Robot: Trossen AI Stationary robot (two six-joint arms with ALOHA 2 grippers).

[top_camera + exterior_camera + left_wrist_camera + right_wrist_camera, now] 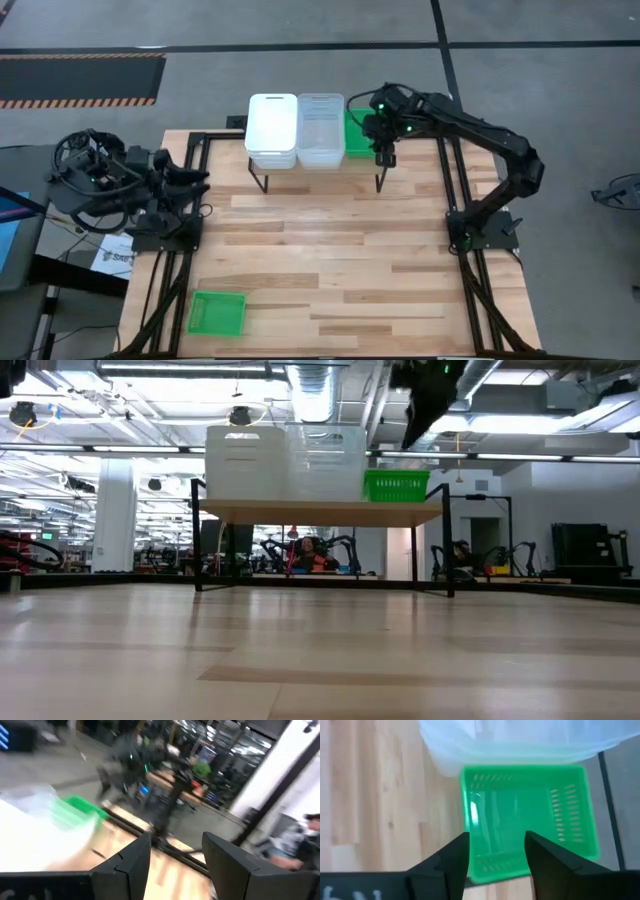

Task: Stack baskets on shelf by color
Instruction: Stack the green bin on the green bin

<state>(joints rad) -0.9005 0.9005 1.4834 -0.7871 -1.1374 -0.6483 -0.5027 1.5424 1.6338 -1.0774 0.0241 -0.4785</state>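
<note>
The shelf [320,512] stands at the table's far edge. On its wooden top sit a white basket stack [272,130] [245,460], a clear basket stack [320,130] [325,458] and, at the right end, a green basket [355,138] [397,485] [530,820]. How many green baskets are nested there I cannot tell. My right gripper [383,150] [495,857] hangs open above that green basket, well clear of it in the low view [425,400]. Another green basket [217,313] lies near the table's near left corner. My left gripper [195,180] [175,865] is open at the table's left edge.
The table's wooden middle [330,250] is bare between the shelf and the near green basket. Black frame rails [455,210] run along both sides of the table. Each arm's base [480,230] stands on its own side. Papers [110,258] lie off the left edge.
</note>
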